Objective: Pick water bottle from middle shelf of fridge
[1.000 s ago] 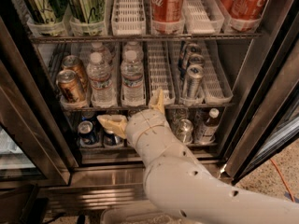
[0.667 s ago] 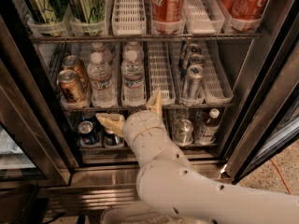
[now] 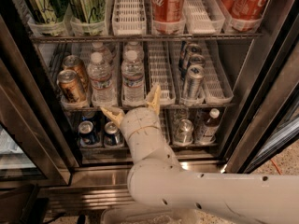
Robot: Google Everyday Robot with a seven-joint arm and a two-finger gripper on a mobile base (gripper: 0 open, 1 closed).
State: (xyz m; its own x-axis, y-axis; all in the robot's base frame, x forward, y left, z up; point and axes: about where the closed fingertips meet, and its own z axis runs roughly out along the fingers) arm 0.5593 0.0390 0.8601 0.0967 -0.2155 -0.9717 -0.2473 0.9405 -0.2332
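The fridge stands open in front of me. Its middle shelf carries slotted lane trays. Two lanes hold water bottles with white caps and label bands: one front bottle in the middle-left lane and another to its left, with more behind them. My gripper is open, its tan fingers spread just below and in front of the front bottle, level with the shelf's front edge. It holds nothing.
Bronze cans stand at the shelf's left and slim silver cans at the right. Red cola cans and green cans fill the top tier. Short blue cans and a small dark bottle sit below. The door frame stands at left.
The arm has shifted slightly left and forward toward the shelf; the gripper stays open below the water bottles.
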